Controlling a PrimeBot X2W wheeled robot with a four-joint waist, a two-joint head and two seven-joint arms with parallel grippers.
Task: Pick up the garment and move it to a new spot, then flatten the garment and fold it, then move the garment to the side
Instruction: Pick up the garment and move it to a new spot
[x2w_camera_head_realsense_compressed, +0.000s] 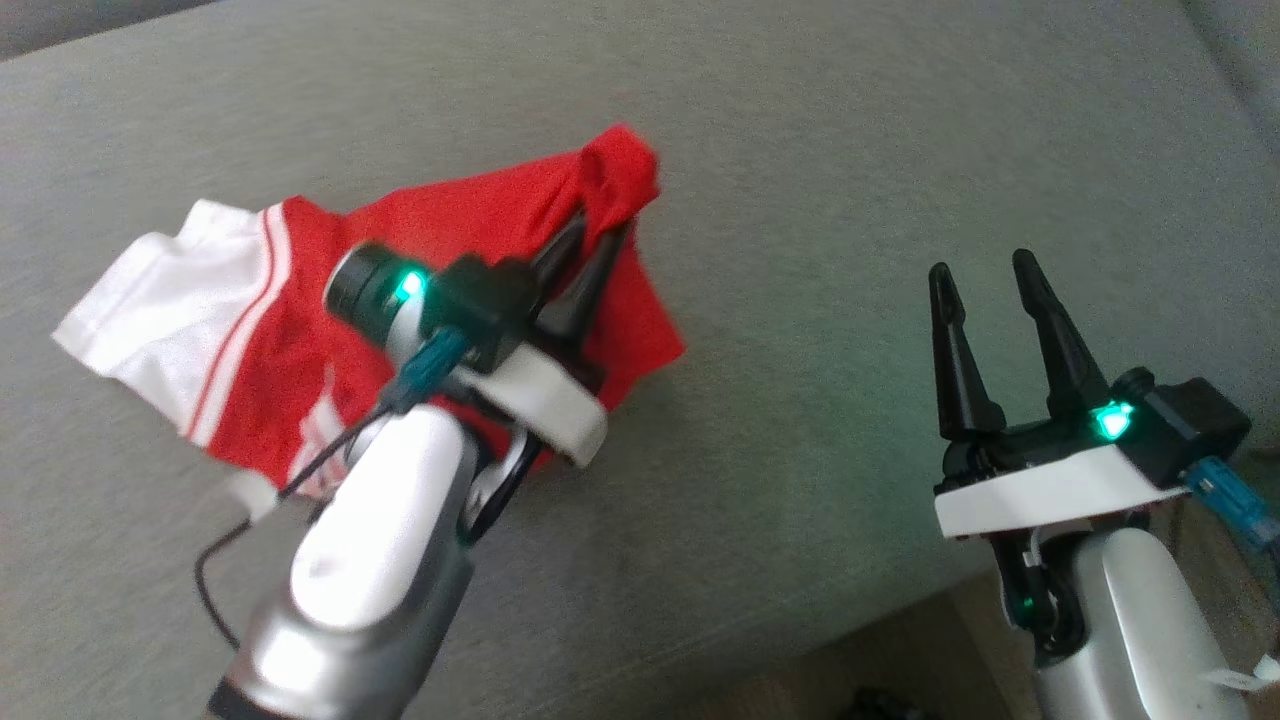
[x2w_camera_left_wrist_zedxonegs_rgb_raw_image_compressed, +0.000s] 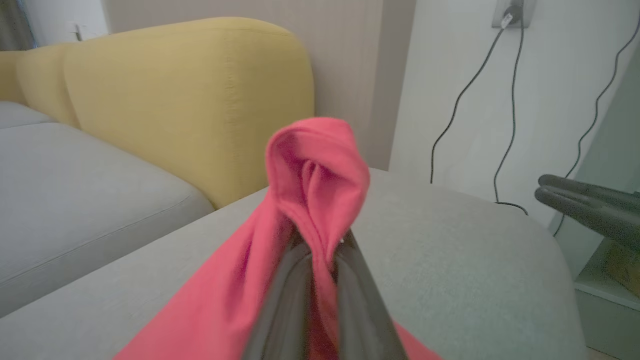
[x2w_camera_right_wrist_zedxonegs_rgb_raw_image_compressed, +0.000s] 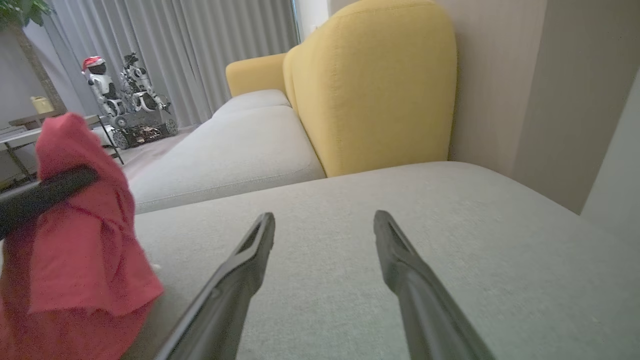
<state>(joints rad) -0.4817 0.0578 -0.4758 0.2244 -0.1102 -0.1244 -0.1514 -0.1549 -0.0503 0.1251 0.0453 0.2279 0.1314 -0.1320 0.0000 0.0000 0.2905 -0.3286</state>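
Two dark fingers of the left gripper (x2w_camera_head_realsense_compressed: 600, 228) are pressed together on a bunched red corner of the garment (x2w_camera_head_realsense_compressed: 290, 330), and the pinched fold pokes out just past their tips, raised off the grey cushion (x2w_camera_head_realsense_compressed: 820, 150). From that pinch the red cloth drapes back beneath the gripper towards its wrist, while the white part (edged with thin red stripes) lies flat on the cushion out to that gripper's left. Well apart on its right hangs the right gripper (x2w_camera_head_realsense_compressed: 982, 265), jaws spread wide with nothing between them, above bare cushion near the front edge. Ahead of both grippers, beyond the cushion, rises a yellow backrest (x2w_camera_right_wrist_zedxonegs_rgb_raw_image_compressed: 375, 85); the right fingertips are clear of the red fabric
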